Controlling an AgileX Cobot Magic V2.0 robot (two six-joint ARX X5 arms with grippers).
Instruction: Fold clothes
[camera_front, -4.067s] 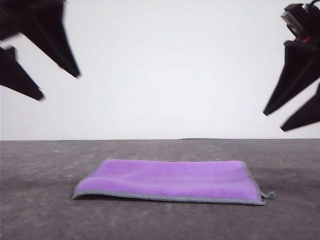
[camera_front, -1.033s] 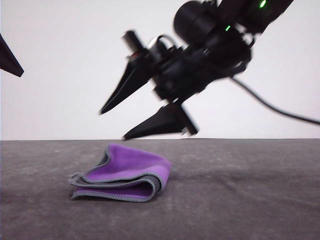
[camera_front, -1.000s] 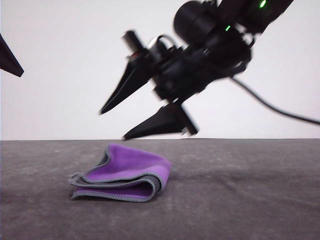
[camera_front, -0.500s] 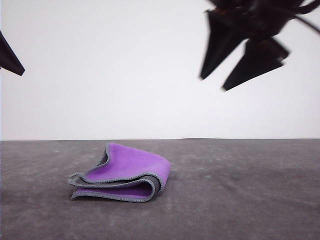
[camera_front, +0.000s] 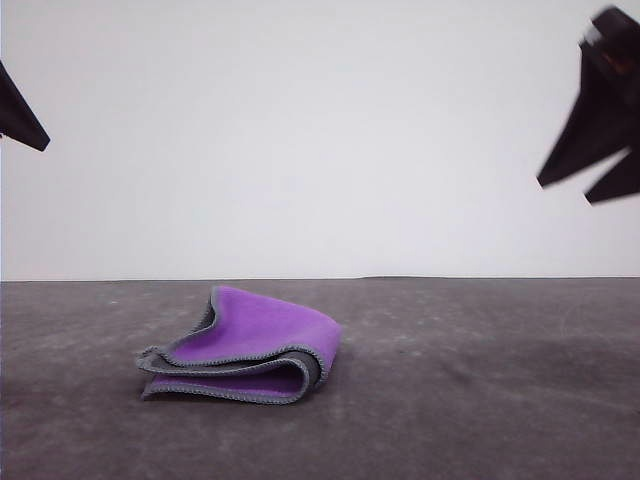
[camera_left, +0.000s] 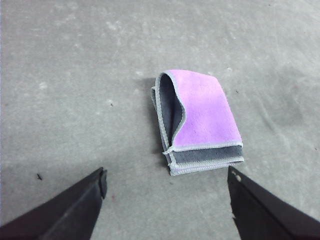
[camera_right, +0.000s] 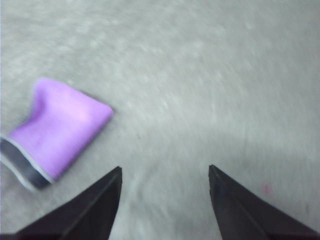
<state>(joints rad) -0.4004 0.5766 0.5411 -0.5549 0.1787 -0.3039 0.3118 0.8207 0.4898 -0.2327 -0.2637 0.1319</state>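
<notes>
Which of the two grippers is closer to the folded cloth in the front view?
Neither touches the cloth. The left gripper looks somewhat nearer: its open fingers frame the cloth in its wrist view, while the right gripper hangs high at the far right edge, also open.

The cloth (camera_front: 240, 346), spread flat purple-side up four seconds ago, now lies folded into a small bundle at lower left of centre, while the right pincer (camera_front: 597, 183) has swung from above it out to the upper right edge.
</notes>
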